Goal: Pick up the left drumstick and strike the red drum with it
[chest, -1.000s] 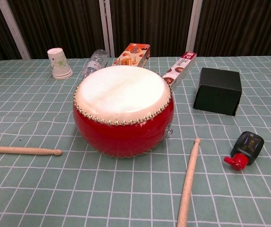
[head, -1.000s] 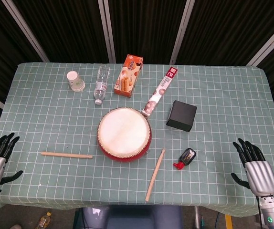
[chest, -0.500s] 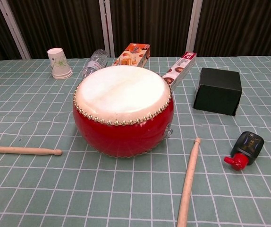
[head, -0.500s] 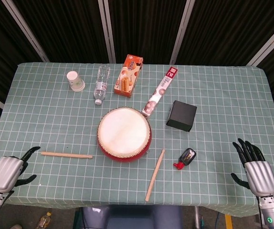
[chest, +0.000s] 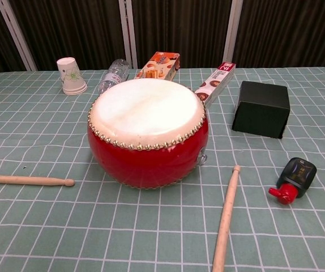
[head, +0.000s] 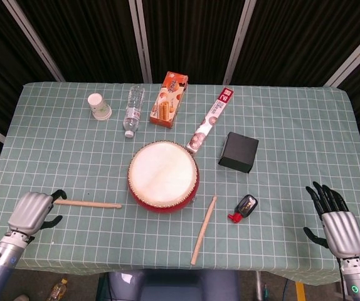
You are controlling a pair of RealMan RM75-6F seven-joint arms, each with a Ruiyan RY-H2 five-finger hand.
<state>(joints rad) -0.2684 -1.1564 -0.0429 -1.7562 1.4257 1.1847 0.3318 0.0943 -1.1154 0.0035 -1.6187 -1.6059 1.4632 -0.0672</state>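
- The left hand (head: pixel 31 211) sat at the butt end of the left drumstick (head: pixel 87 204), seen in the head view only; its dark fingers (head: pixel 57 195) were not clamped on the stick, but whether they touched it could not be told.
- The left drumstick lay flat on the counter (head: pixel 61 150), running left to right, its tip pointing toward the red drum (head: pixel 163 176) and stopping just short of it.
- In the chest view the same stick (chest: pixel 26 180) rested on the checked cloth, apart from the drum (chest: pixel 147 134).
- The red drum stood upright near the counter's centre, its white skin facing up.
- The right hand (head: pixel 335 222) was at the near right edge of the counter, fingers (head: pixel 323 196) spread apart and holding nothing.
- A second drumstick (head: pixel 204 230) lay angled to the right of the drum, with a small black and red item (head: pixel 244 208) near it.
- A black box (head: pixel 238 152) sat right of the drum.
- Along the far side stood a paper cup (head: pixel 98 106), a plastic bottle (head: pixel 133 110) on its side, an orange carton (head: pixel 169 99) and a long narrow box (head: pixel 211 120).
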